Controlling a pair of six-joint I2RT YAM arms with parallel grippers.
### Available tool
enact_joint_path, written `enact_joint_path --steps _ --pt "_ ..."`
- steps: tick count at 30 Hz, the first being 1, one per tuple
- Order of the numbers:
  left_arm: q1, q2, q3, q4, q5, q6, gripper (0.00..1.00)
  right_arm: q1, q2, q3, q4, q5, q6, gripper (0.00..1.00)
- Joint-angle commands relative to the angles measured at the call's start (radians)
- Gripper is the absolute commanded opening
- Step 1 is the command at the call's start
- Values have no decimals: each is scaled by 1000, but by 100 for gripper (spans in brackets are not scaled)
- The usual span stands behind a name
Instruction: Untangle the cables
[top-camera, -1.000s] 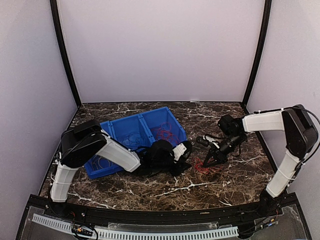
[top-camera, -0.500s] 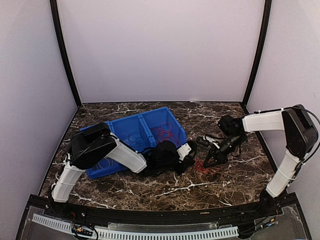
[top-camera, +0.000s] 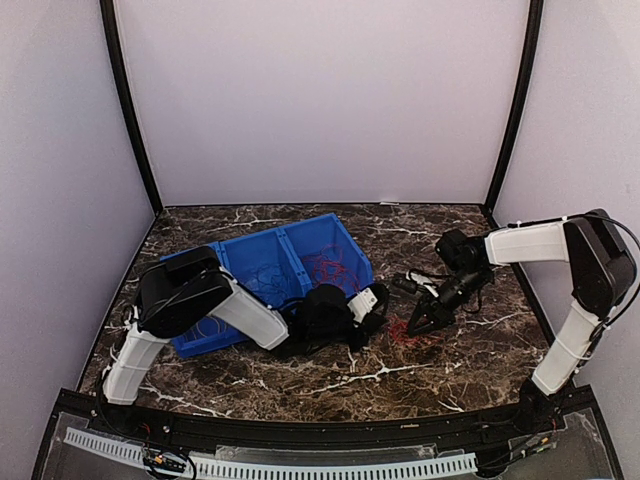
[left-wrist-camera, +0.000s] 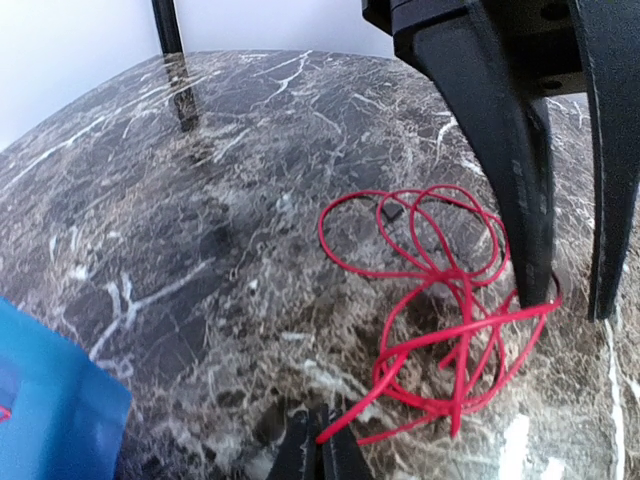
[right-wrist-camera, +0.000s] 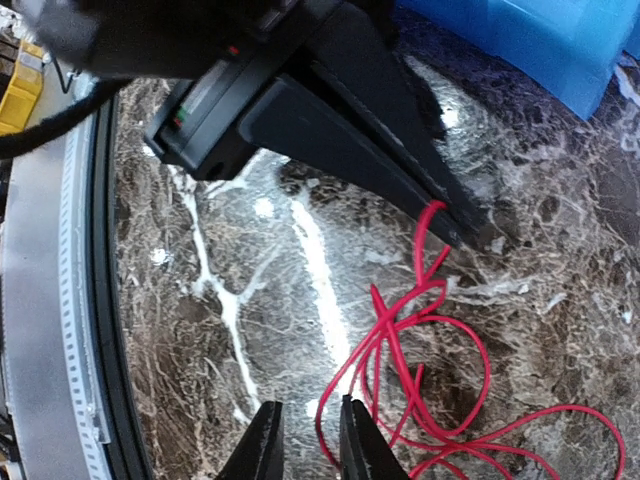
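Observation:
A red cable lies in loose loops on the marble table, seen as a small red bunch in the top view. My left gripper is low at the bunch's near side, shut on one free end of this cable. In the right wrist view the left gripper pinches that end at its tip. My right gripper stands over the bunch's other side, jaws slightly apart with a red strand running between them. More cables lie in the blue bin.
The blue bin with its divided compartments sits left of centre, its corner close behind my left gripper. The table's front rail runs near my right gripper. Black corner posts and lilac walls surround the table.
My left arm reached right toward the red bunch and its jaws closed on the cable end. My right gripper's jaws parted a little and stayed in place.

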Motion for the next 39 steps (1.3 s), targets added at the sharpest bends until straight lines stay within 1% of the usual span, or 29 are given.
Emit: enact_joint_path --steps 1,3,6,8,10,13,16,18,22,23,24,27,28,32,34,35,36,39 --pt "-5 -128 -119 21 -22 -23 0 -4 -17 -26 99 116 79 27" --pt "-6 -194 -191 25 -42 -39 0 -8 -18 -33 123 156 101 36" --pt "-10 -312 -301 18 -72 -65 0 -11 -20 -41 149 200 121 45" --pt "-13 -380 -358 -1 -77 -67 0 -11 -20 -48 168 240 135 48" --pt "-17 -445 -409 -23 -118 -93 0 -12 -16 -55 185 290 143 50" --pt "-25 -552 -468 -69 -151 -108 0 -12 4 -60 190 320 144 50" --pt "-33 -629 -529 -103 -193 -119 0 -11 40 -54 186 343 147 47" --pt "-39 -689 -557 -138 -222 -127 0 -11 57 -56 200 392 155 45" --pt "-46 -860 -607 -272 -334 -124 0 -13 86 -56 220 488 185 42" --pt "-47 -935 -623 -293 -387 -121 0 -15 90 -56 221 497 188 41" --pt "-47 -1016 -628 -348 -414 -118 0 -17 94 -53 222 501 191 41" --pt "-45 -1165 -622 -471 -542 -88 0 -27 92 -46 220 504 196 40" --pt "-46 -1225 -614 -535 -564 -67 0 -31 89 -45 221 508 197 40" --pt "-45 -1351 -521 -719 -680 -22 0 -53 71 -46 233 518 204 45" --pt "-46 -1409 -465 -771 -732 -22 0 -60 62 -51 236 516 205 46" --pt "-45 -1433 -441 -772 -733 -22 0 -63 61 -51 236 516 207 46" --pt "-45 -1486 -434 -753 -735 -16 0 -64 61 -52 235 516 207 47" --pt "-45 -1568 -382 -719 -778 5 0 -68 62 -51 234 518 208 47"
